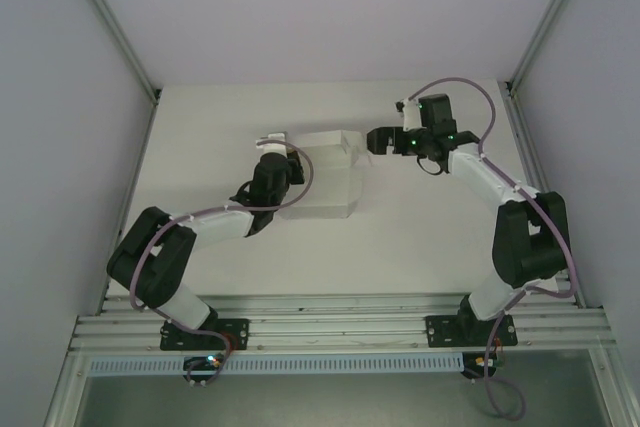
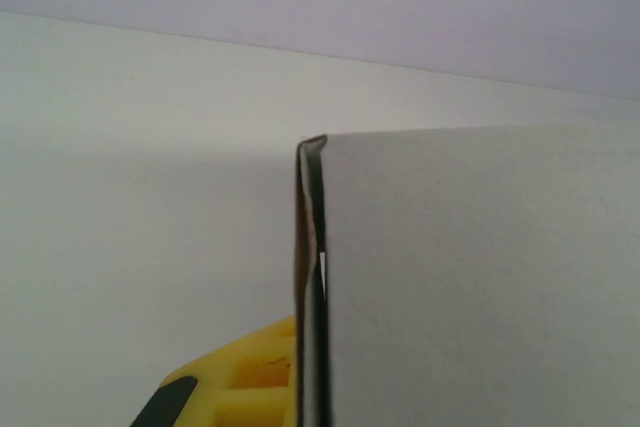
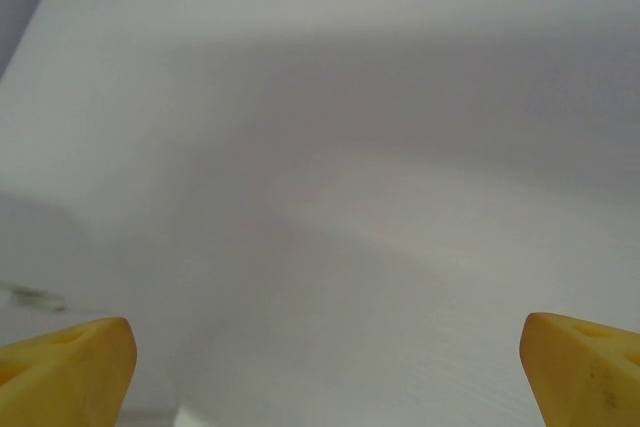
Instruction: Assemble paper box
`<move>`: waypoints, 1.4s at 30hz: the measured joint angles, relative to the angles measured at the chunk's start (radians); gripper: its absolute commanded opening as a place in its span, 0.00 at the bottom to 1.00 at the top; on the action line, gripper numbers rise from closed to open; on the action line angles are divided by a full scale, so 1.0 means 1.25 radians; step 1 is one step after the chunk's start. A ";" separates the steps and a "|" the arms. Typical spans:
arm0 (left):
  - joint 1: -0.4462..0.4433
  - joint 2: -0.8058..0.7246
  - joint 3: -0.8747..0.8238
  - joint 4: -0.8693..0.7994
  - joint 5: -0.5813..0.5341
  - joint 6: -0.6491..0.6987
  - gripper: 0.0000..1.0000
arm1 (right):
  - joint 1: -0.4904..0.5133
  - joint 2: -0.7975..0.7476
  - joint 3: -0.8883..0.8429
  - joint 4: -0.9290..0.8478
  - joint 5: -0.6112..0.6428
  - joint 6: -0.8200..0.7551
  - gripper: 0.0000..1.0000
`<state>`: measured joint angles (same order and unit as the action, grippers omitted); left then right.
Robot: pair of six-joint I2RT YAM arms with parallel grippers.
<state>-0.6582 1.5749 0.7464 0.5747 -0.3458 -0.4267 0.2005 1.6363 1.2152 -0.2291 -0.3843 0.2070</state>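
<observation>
Spreading under everything in the top view is the white table (image 1: 420,237), walled on three sides. The left arm (image 1: 200,227) reaches in from the near left and the right arm (image 1: 500,192) bends in from the right, both toward the middle.

Between them sits the paper box (image 1: 325,182), plain white card near the table's centre, its far part raised above a flatter near panel.

The left gripper (image 1: 271,143) is at the box's left edge, closed on the card. In the left wrist view a panel (image 2: 480,277) stands edge-on right against one yellow finger (image 2: 240,382).

The right gripper (image 1: 376,140) hangs just beside the box's far right corner; whether it touches, I cannot tell. In its own wrist view its fingertips (image 3: 62,362) stand wide apart with nothing between them, facing a blurred white surface.
</observation>
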 measured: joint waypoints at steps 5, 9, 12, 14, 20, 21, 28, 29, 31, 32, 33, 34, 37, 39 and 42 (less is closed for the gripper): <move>0.004 0.000 0.009 -0.007 -0.005 0.000 0.00 | 0.043 0.000 0.000 0.003 -0.064 -0.010 1.00; 0.004 0.000 0.021 -0.011 -0.005 -0.003 0.00 | 0.071 0.001 0.001 0.014 -0.101 -0.011 0.99; 0.010 0.000 0.022 -0.013 -0.005 -0.007 0.00 | 0.079 0.013 0.014 0.017 -0.100 -0.011 1.00; 0.012 0.000 0.022 -0.014 -0.008 -0.007 0.00 | 0.083 0.023 0.023 0.018 -0.094 -0.012 1.00; 0.015 0.000 0.022 -0.046 -0.022 -0.009 0.00 | 0.106 0.026 0.027 0.013 -0.013 -0.044 0.96; 0.015 0.000 0.022 -0.052 -0.023 -0.009 0.00 | 0.110 0.023 0.024 0.013 0.002 -0.051 0.95; 0.015 0.000 0.022 -0.060 -0.021 -0.015 0.00 | 0.118 -0.056 -0.015 -0.014 0.013 -0.130 0.85; 0.015 0.000 0.022 -0.060 -0.019 -0.015 0.00 | 0.118 -0.061 -0.015 -0.018 0.009 -0.144 0.85; 0.015 0.000 0.022 -0.059 -0.014 -0.015 0.00 | 0.118 -0.064 -0.015 -0.030 0.001 -0.170 0.84; 0.015 0.000 0.022 -0.059 -0.012 -0.015 0.00 | 0.118 -0.063 -0.015 -0.036 -0.007 -0.182 0.83; 0.015 0.000 0.022 -0.059 -0.009 -0.015 0.00 | 0.118 -0.062 -0.015 -0.041 -0.014 -0.189 0.82; 0.016 0.000 0.022 -0.059 -0.005 -0.015 0.00 | 0.118 -0.060 -0.015 -0.043 -0.023 -0.197 0.81; 0.016 0.000 0.022 -0.059 0.010 -0.015 0.00 | 0.118 -0.049 -0.003 -0.052 -0.047 -0.215 0.76; 0.016 0.000 0.022 -0.057 0.023 -0.015 0.00 | 0.119 -0.038 0.010 -0.051 -0.055 -0.226 0.74; 0.016 0.000 0.022 -0.052 0.039 -0.015 0.00 | 0.119 -0.028 0.028 -0.049 -0.058 -0.235 0.71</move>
<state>-0.6376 1.5749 0.7742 0.5098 -0.2974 -0.4454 0.3496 1.6012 1.2499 -0.2901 -0.4572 -0.0872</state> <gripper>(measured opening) 0.076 0.727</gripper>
